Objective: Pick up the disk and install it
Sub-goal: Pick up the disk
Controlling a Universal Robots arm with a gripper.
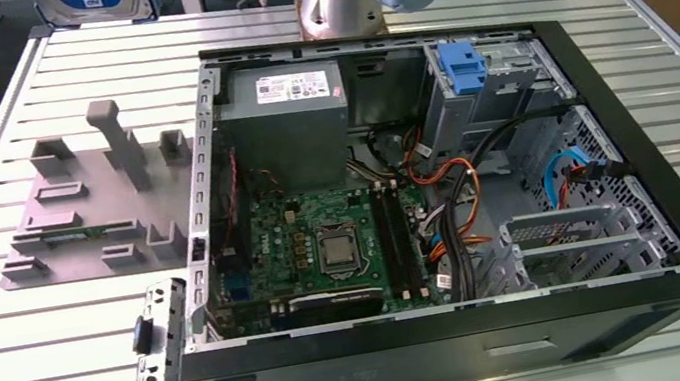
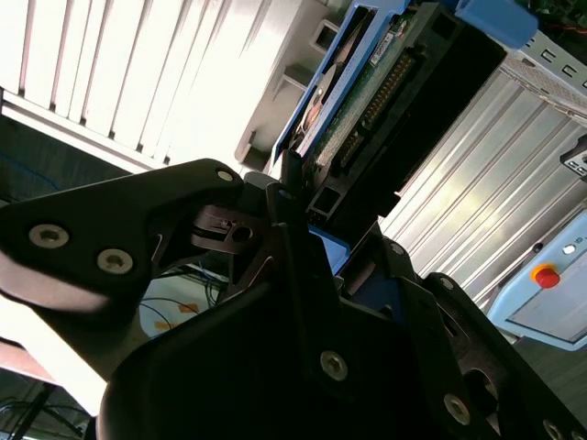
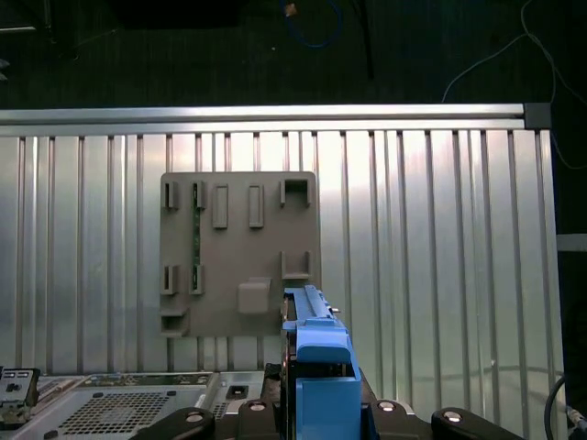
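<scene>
While the gripper [image 3: 321, 411] is clasping one disk [image 3: 317, 359], one grey fixture [image 1: 88, 213] is lying beside the case [image 1: 470, 338]. One other blue caddy [image 1: 462, 66] is sitting inside.

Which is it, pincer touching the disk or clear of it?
Touching. In the first wrist view the disk sits clamped in the pincer, whose jaws lie flush against it on both sides, with no gap.

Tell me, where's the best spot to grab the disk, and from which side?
Probably its blue caddy end, squeezing the two broad flat faces and coming in along the thin edge. The disk is flat and slim, so those faces offer the most to press on. The gripper seems to hold it this way, above the table.
</scene>
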